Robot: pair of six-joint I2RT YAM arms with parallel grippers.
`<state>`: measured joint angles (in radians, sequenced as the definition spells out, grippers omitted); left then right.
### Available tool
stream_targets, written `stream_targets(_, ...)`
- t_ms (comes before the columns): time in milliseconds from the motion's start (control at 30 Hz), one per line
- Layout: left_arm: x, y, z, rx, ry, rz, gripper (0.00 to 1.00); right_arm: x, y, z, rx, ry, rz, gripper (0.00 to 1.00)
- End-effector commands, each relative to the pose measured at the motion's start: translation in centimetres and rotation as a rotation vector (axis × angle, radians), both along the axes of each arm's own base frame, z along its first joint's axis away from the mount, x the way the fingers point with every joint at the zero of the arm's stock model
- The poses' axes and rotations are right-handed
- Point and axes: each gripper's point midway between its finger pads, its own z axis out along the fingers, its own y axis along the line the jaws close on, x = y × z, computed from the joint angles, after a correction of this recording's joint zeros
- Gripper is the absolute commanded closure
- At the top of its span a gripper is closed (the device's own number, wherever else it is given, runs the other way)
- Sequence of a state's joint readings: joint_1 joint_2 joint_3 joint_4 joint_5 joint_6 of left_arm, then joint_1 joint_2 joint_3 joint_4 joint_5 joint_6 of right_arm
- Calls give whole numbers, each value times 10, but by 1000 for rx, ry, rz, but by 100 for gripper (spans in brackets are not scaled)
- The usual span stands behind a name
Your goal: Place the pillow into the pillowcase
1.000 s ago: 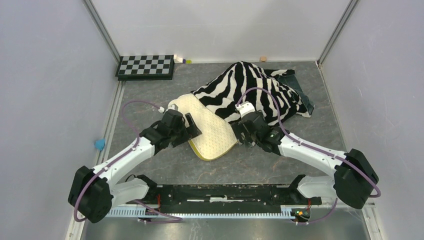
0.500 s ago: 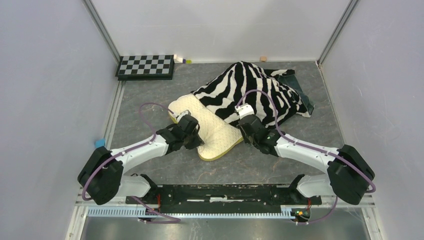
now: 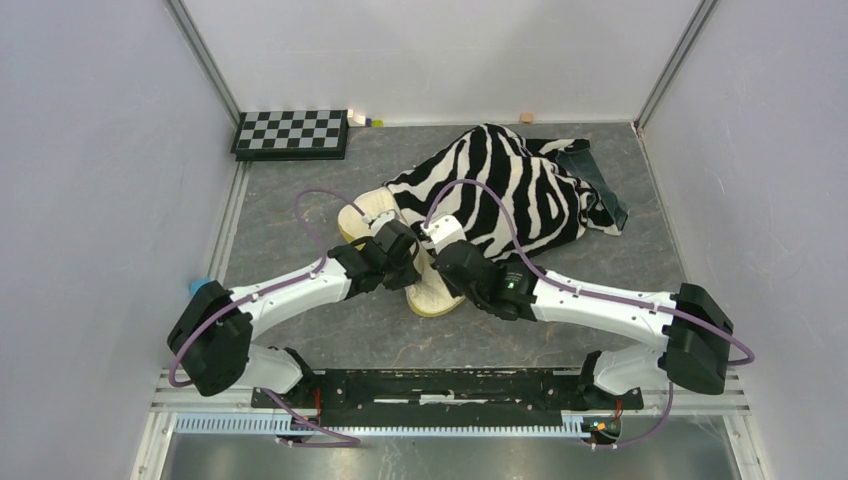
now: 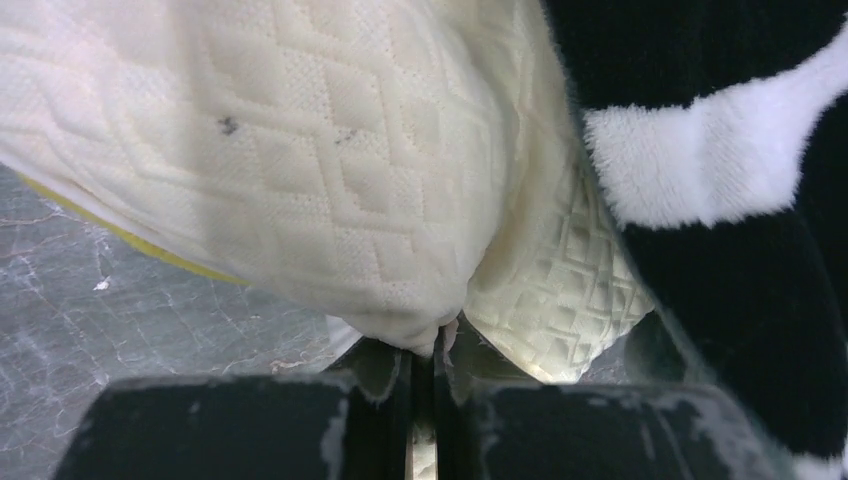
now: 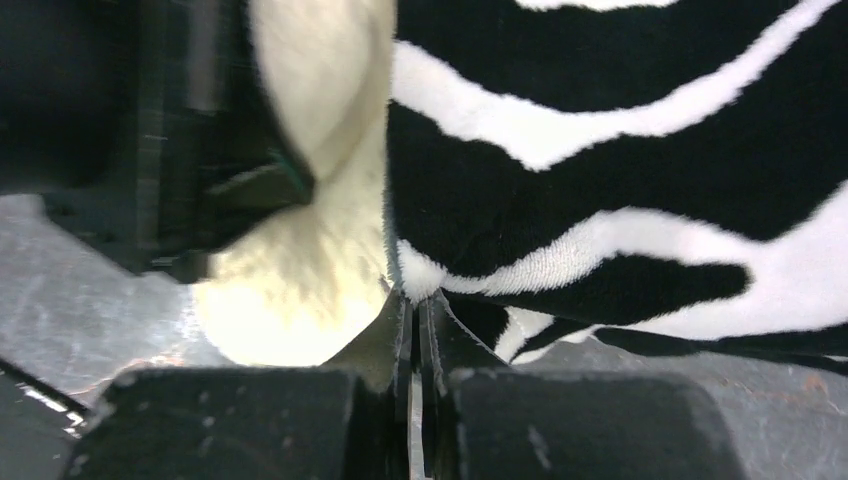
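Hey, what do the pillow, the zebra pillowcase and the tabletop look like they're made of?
The pillow: cream woven textile, matte, quilted in a raised diamond pattern; it bulges softly, so probably fibre-filled. The pillowcase: plush fleece or faux fur, going by the fuzzy nap along the stripe edges. The tabletop: hard, smooth grey surface with pale marble-like veins; real stone or a printed laminate, cannot tell.

Even, soft light; right wrist view blurs the pillow point(image 5: 300, 270).
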<state>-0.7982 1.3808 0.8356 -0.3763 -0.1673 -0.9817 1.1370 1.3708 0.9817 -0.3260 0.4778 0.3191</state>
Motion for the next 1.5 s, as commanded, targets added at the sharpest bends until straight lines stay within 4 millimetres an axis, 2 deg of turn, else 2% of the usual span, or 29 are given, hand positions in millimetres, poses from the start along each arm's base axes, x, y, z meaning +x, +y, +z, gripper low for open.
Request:
stream_targets(0, 16, -15, 41, -105, -104, 35, 98, 3, -6, 12, 93, -2, -28, 97)
stream_targets(33, 16, -15, 41, -110, -102, 35, 98, 4, -10, 13, 91, -10, -37, 90)
stream_targets(67, 15, -15, 40, -113, -100, 35, 98, 5, -14, 14, 88, -14, -43, 76)
stream_targets(167, 12, -13, 37, -104, -91, 34, 98, 7, -34, 18, 75, -37, -91, 20)
stream_targets(233, 11, -10, 37, -96, -93, 34, 98, 11, -57, 14, 72, -39, -160, 2)
stream_targets(333, 9, -8, 38, -95, -91, 31, 98, 22, -94, -5, 112, 7, -249, 2)
stream_targets(433, 6, -6, 37, -90, -86, 25, 98, 34, -124, -8, 149, -13, -344, 2)
stream_targets(667, -1, 2, 38, -77, -88, 16, 98, 72, -181, -25, 283, 8, -515, 2)
stream_targets(800, -4, 6, 41, -69, -91, 8, 98, 91, -202, -32, 438, 25, -558, 2)
stream_targets(967, -6, 6, 43, -66, -88, -17, 98, 107, -220, -38, 624, 57, -582, 2)
stream_targets(1200, -9, 5, 44, -64, -85, -37, 98, 120, -230, -25, 749, -8, -613, 2)
stream_targets(1300, -9, 7, 46, -58, -87, -43, 98, 129, -230, -26, 802, -8, -618, 2)
stream_targets(1467, -12, 4, 51, -74, -91, -64, 98, 142, -219, -34, 892, 26, -586, 2)
